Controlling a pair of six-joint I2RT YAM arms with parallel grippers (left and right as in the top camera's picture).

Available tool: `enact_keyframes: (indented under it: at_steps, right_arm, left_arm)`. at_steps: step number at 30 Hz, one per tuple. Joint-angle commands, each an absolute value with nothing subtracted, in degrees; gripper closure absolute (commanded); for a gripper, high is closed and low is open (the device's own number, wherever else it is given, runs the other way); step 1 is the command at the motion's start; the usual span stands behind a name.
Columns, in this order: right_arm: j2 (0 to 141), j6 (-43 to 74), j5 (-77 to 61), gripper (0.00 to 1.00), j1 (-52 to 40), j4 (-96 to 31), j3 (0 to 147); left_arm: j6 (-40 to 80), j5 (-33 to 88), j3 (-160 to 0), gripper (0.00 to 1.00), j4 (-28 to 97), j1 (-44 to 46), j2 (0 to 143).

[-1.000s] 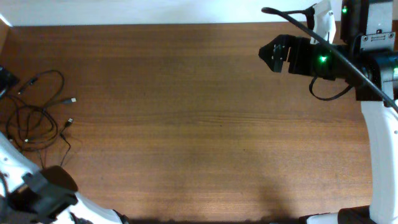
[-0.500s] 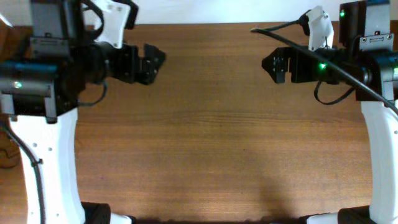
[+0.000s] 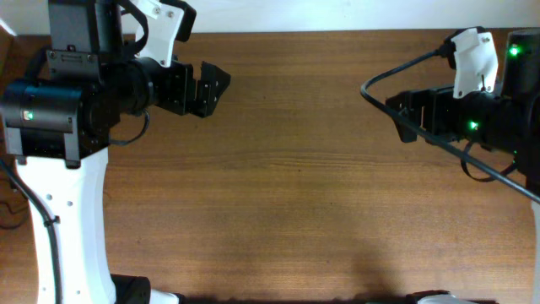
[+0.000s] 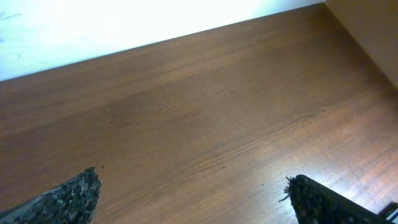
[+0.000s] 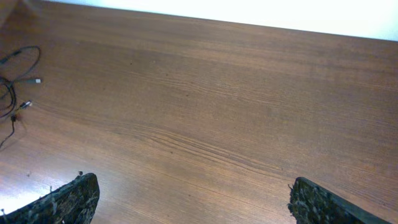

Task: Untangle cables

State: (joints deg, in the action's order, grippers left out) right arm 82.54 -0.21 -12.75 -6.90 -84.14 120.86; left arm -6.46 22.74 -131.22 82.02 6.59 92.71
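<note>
The cables (image 5: 13, 93) are thin black cords in loose loops with small metallic plug ends, at the far left edge of the right wrist view. In the overhead view my left arm covers them. My left gripper (image 3: 213, 89) is open and empty above the bare wood at the back left; its fingertips (image 4: 74, 196) stand wide apart with only table between them. My right gripper (image 3: 402, 115) is open and empty at the right side of the table, far from the cables; its fingertips (image 5: 68, 199) are also wide apart.
The brown wooden table (image 3: 287, 194) ends at a white wall at the back (image 3: 295, 13). A thick black robot cable (image 3: 422, 139) runs across the right arm. A wooden side panel (image 4: 373, 31) shows at the right in the left wrist view.
My left arm has swung up from the front left corner and now covers the cables from above. My right gripper has drawn back to the right and slightly toward the front.
</note>
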Motion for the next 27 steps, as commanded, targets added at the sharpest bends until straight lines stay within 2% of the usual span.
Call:
enact_keyframes:
  at_steps: [1, 13, 18, 22, 27]
  right_arm:
    - [83.3, -0.7, -11.3, 0.01, -6.7, -84.3, 121.3]
    - [83.9, -0.7, -8.0, 0.01, -6.7, -82.5, 121.2]
    - [81.8, -11.0, -6.8, 0.01, -6.7, -77.5, 120.3]
    - [74.2, -15.9, -6.9, 0.01, -6.7, -62.3, 109.5]
    - [57.4, -15.9, -9.8, 0.01, -5.4, -33.6, 79.6]
  left_arm:
    - [-7.4, 23.6, -131.3, 0.01, 82.0, 6.7, 93.1]
    - [-7.4, 23.6, -131.3, 0.01, 82.0, 6.7, 93.1]
    - [-7.4, 23.6, -131.3, 0.01, 82.0, 6.7, 93.1]
    - [-7.4, 23.6, -131.3, 0.01, 82.0, 6.7, 93.1]
    - [-7.4, 23.6, -131.3, 0.01, 82.0, 6.7, 93.1]
